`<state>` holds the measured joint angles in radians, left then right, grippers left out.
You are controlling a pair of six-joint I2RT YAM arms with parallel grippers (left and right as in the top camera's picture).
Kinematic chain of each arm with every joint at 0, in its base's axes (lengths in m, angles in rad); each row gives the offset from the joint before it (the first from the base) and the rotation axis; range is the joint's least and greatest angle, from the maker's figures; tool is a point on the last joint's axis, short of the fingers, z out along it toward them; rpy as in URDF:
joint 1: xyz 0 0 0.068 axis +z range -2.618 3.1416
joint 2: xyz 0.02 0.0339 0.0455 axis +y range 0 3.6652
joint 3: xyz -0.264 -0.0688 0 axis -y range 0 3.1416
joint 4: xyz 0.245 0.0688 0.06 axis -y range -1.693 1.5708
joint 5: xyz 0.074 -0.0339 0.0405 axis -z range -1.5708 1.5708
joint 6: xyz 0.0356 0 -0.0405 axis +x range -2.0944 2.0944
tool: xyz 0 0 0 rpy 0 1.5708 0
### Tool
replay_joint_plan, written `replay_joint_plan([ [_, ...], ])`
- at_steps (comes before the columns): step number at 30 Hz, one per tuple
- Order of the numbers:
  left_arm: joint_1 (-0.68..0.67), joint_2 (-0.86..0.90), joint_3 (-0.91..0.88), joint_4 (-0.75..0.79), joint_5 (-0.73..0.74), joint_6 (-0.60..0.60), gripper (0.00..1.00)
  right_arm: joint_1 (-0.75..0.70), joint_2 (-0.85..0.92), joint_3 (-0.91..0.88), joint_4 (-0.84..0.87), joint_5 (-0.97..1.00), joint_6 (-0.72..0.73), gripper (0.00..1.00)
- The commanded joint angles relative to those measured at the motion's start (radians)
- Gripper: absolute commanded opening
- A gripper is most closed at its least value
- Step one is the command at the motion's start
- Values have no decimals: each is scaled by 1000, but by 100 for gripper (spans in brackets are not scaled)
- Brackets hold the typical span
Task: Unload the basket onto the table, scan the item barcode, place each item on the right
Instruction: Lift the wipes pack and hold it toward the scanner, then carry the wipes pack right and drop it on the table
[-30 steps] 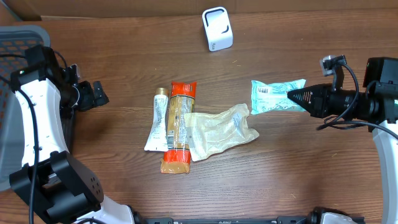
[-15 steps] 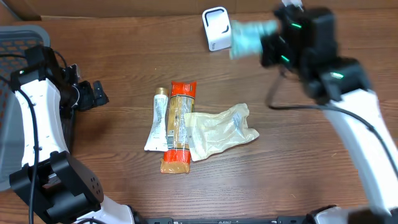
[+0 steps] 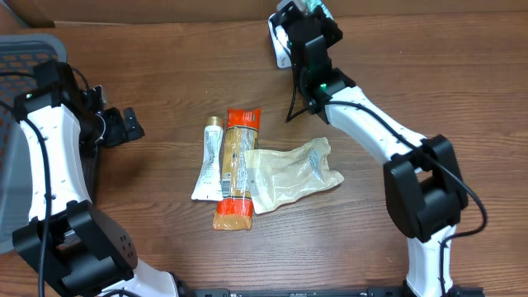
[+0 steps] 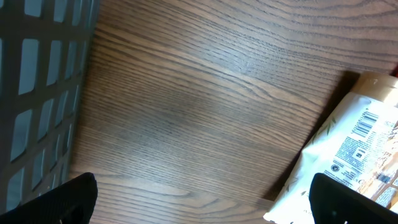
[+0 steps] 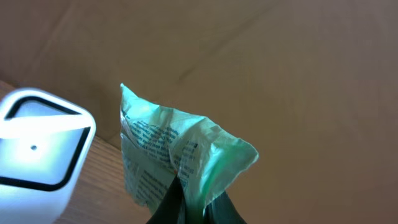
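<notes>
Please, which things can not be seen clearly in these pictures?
- Right wrist: the green packet in the shut right tool is crumpled and its print is blurred, so no barcode is readable. The scanner is cut by the left edge.
- Overhead: the right arm covers most of the scanner and packet.
- Left wrist: the open left tool shows only dark fingertips at the bottom edge.

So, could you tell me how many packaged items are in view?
4. A tube, an orange packet and a clear bag lie together mid-table; a green pouch is held in the right claw beside the scanner. Others may hide underneath.
</notes>
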<state>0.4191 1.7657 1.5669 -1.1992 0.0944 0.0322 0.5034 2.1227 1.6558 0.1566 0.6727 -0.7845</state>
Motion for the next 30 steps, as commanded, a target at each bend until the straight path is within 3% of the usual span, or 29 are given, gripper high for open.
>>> replay_joint_plan([
  [1, 12, 7, 12, 0, 7, -17, 100, -2, 49, 16, 56, -74, -328, 4],
  [9, 12, 7, 12, 0, 7, -17, 100, -2, 166, 16, 328, -129, -411, 4],
  [14, 12, 7, 12, 0, 7, -17, 100, -4, 195, 16, 328, -160, -486, 4],
  [25, 12, 7, 12, 0, 7, -17, 100, -4, 195, 16, 332, -159, -488, 4],
  [30, 12, 7, 12, 0, 7, -17, 100, 2, 181, 25, 336, -127, -362, 4],
])
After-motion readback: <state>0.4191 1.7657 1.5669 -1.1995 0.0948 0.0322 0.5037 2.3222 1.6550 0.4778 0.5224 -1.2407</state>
